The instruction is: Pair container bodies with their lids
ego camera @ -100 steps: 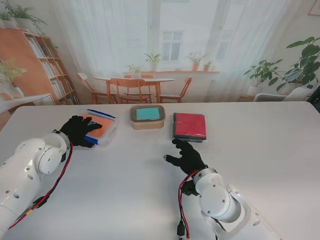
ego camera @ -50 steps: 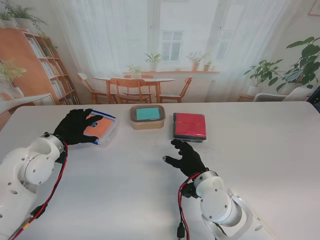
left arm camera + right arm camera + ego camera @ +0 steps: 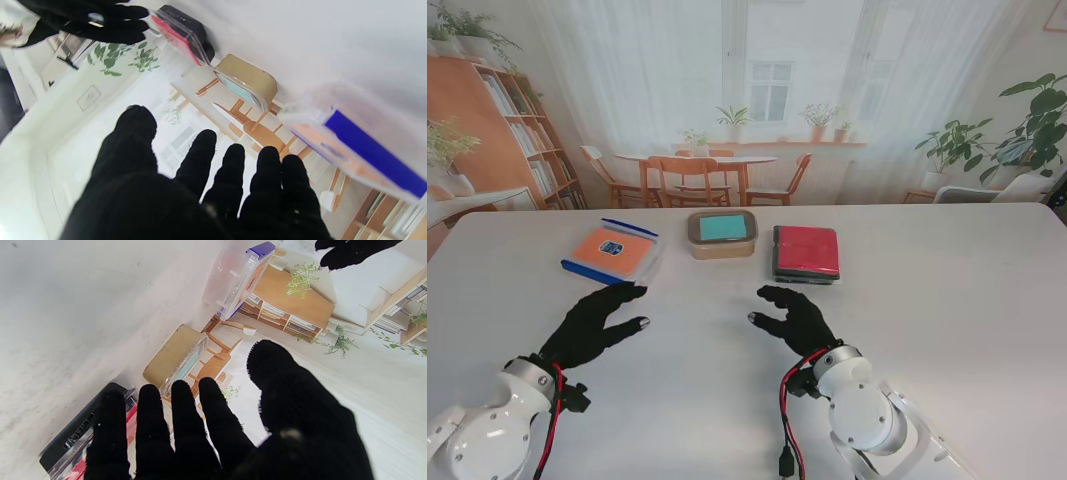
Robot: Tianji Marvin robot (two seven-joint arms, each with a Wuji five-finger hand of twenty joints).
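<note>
Both hands spread, holding nothing, over the white table
The left hand (image 3: 592, 327) and right hand (image 3: 791, 317) hovered with fingers apart; farther from me sat the orange-lidded container (image 3: 614, 250), long axis slanting leftward-nearer, then the teal-lidded container (image 3: 722, 233) and red-lidded container (image 3: 806, 252), squarer; its label was unreadable

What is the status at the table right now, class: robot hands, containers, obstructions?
Left robot hand open, holding nothing. Right robot hand open, holding nothing. Orange-lidded clear box, teal-lidded tan tub, red-lidded black box lidded, in a row. Nothing between hands and containers.
</note>
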